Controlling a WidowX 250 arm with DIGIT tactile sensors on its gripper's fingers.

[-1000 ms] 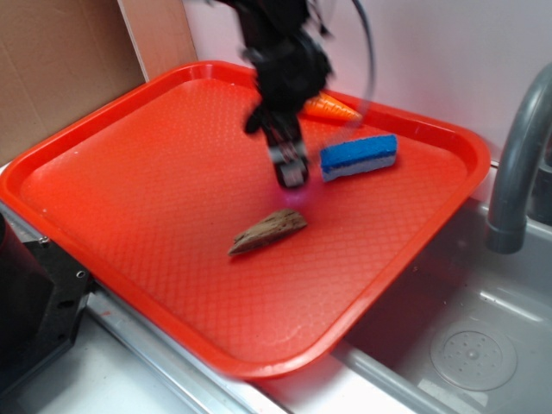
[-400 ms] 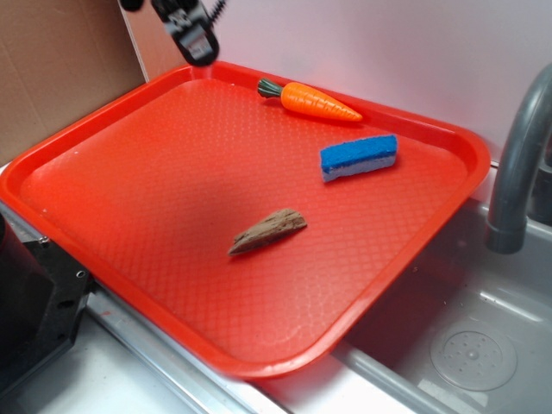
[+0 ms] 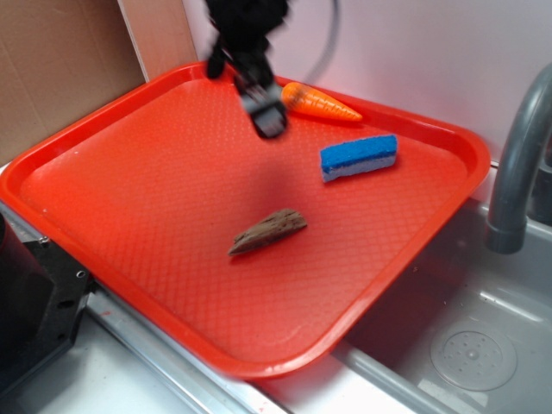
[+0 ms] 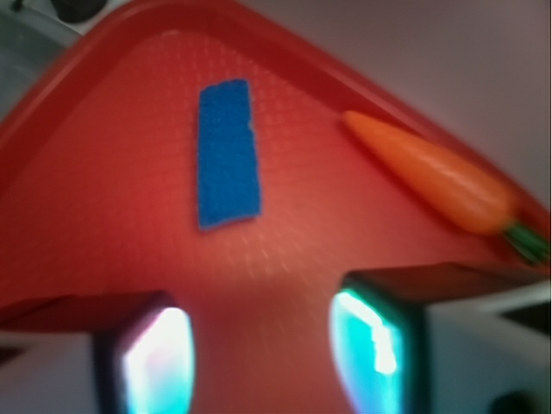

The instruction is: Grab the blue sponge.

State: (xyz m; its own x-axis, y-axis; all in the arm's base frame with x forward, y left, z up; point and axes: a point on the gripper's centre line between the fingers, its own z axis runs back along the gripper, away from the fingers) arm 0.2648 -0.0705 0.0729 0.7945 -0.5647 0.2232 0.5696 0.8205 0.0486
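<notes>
three things on the tray [image 3: 103, 181], which is red, textured, and takes up most of the exterior view. sink [image 3: 466, 336] sits at its right edge, grey faucet [image 3: 517, 164] curving up beside it, cardboard [image 3: 60, 69] behind on the left. arm [image 3: 246, 26] comes in from the top, black, motion-blurred. gripper [image 3: 269, 121] hangs above the tray's far half, just left of the carrot [image 3: 319, 102]; looks off the surface but the blur makes height hard to call. wrist view shows the two fingers [image 4: 147, 362] apart with bare tray between them, nothing held. wedge [image 3: 267, 231], brown, lies near tray centre, well apart from the gripper. carrot rests along the far rim, green end toward the gripper. sponge [image 3: 359, 157] lies flat on the tray's right side, between carrot and wedge, near the carrot but not touching, blue top over a pale layer. in the wrist view the sponge [image 4: 228, 155] is ahead and slightly left of the open gap, the carrot [image 4: 431, 185] to its right.
</notes>
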